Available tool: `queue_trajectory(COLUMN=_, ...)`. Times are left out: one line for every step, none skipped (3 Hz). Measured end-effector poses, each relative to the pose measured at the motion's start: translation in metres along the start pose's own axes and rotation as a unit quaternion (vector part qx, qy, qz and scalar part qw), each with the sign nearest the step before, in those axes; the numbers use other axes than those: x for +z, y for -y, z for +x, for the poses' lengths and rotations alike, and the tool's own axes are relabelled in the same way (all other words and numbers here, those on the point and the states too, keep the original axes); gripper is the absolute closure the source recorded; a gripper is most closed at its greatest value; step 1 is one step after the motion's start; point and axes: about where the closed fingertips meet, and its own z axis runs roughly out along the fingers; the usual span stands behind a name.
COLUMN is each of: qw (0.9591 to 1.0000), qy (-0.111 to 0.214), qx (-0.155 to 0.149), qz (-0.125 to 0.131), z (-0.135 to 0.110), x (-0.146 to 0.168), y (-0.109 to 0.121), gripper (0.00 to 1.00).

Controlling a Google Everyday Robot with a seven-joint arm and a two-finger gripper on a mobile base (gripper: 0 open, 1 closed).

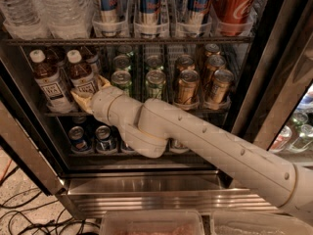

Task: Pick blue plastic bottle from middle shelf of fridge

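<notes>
Two small bottles of brown drink with white caps and white, dark-printed labels stand at the left of the middle shelf (215, 109) of the fridge (146, 190). My gripper (89, 93) is at the lower part of the right-hand blue plastic bottle (80, 75), reaching in from the lower right on the white arm. It hides that bottle's base. The other bottle (47, 80) stands just to its left, with more behind in the dark.
Green cans (122, 80) and gold cans (188, 84) fill the shelf's middle and right. Above are water bottles (63, 9), blue cans (149, 4) and a red can (234, 4). Dark cans (78, 137) stand below. Cables (19, 209) lie on the floor at left.
</notes>
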Motion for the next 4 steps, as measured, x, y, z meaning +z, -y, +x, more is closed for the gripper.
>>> queue_trajectory(qw=0.9998, qy=0.016, qx=-0.015, qz=0.002, z=-0.012, x=-0.006, y=-0.007, gripper=1.0)
queue_trajectory(qw=0.9989, qy=0.031, qx=-0.035, qz=-0.001, z=-0.027, x=-0.011, y=-0.017, gripper=1.0)
queue_trajectory(qw=0.998, qy=0.036, qx=-0.05, qz=-0.013, z=-0.039, x=-0.015, y=-0.029, gripper=1.0)
queue_trajectory(qw=0.9967, qy=0.03, qx=-0.067, qz=-0.034, z=-0.053, x=-0.025, y=-0.042, gripper=1.0)
